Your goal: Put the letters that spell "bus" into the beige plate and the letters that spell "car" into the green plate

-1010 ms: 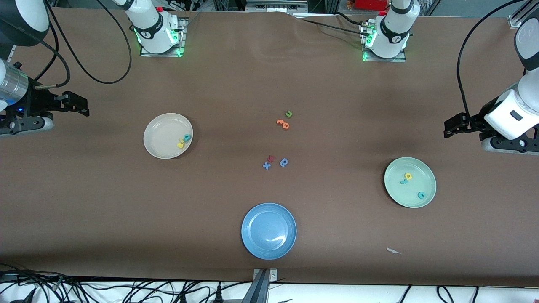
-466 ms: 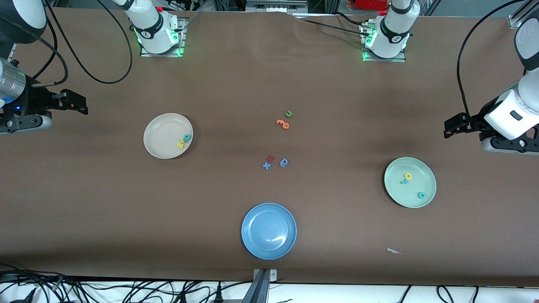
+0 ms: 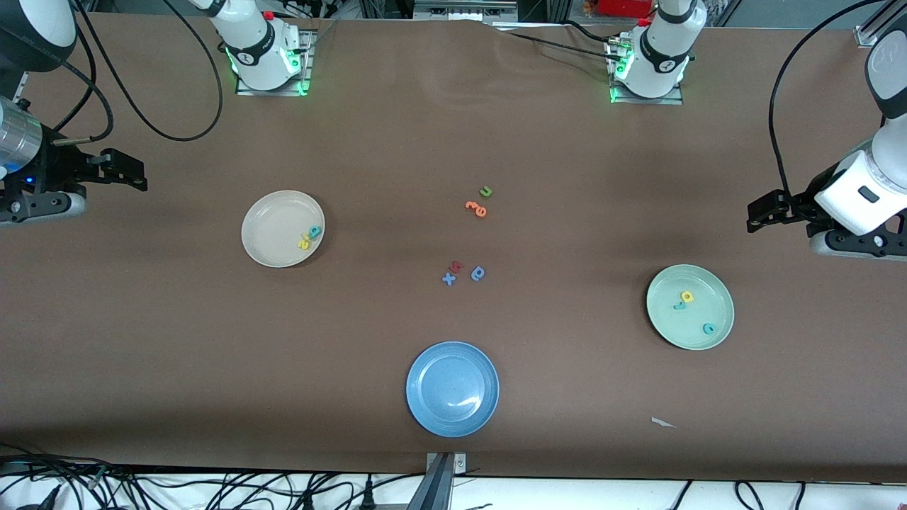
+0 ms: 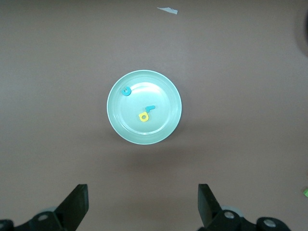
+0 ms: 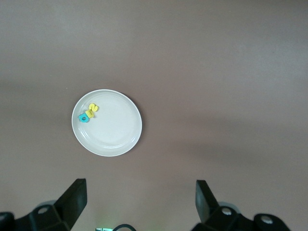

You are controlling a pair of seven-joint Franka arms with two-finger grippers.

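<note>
The beige plate (image 3: 273,219) (image 5: 113,132) lies toward the right arm's end of the table. In it a teal b (image 3: 314,231) (image 5: 84,118) touches yellow letters (image 3: 304,243) (image 5: 93,109) bunched beside it. The green plate (image 3: 716,301) (image 4: 163,125) lies toward the left arm's end and holds a yellow a (image 3: 686,296) (image 4: 143,116), a teal r (image 3: 679,306) (image 4: 150,108) and a teal c (image 3: 708,328) (image 4: 126,91). My right gripper (image 3: 138,175) (image 5: 139,199) hangs open and empty high over bare table beside the beige plate. My left gripper (image 3: 755,214) (image 4: 143,202) is open and empty, high beside the green plate.
A blue plate (image 3: 425,397) sits near the front edge, mid-table. Loose letters lie mid-table: a green u (image 3: 485,191), orange letters (image 3: 477,207), a red letter (image 3: 457,267), a blue x (image 3: 448,279) and a blue looped letter (image 3: 478,273). A white scrap (image 3: 662,423) lies near the front edge.
My right gripper has hardly moved. The left arm, plates and letters have not moved.
</note>
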